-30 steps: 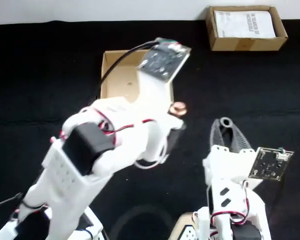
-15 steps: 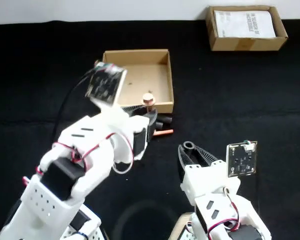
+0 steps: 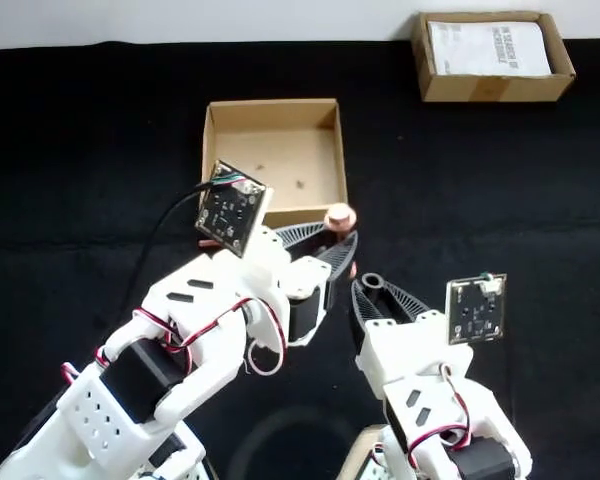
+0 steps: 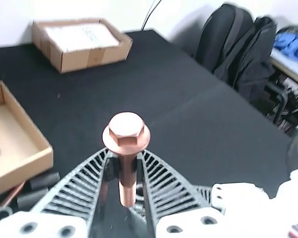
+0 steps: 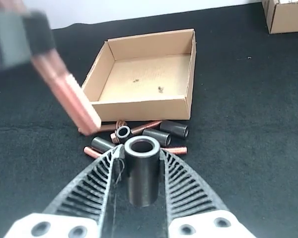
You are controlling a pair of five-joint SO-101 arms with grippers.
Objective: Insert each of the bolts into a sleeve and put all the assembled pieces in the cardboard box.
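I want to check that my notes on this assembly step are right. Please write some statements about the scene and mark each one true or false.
1. The left gripper holds a copper bolt. True.
2. The right gripper is empty. False: it is shut on a black sleeve.
3. The bolt is already inside the held sleeve. False: the two are apart.
4. Loose sleeves and bolts lie on the table beside the cardboard box. True.
5. Assembled pieces lie in the cardboard box. False: no bolt or sleeve lies in it.
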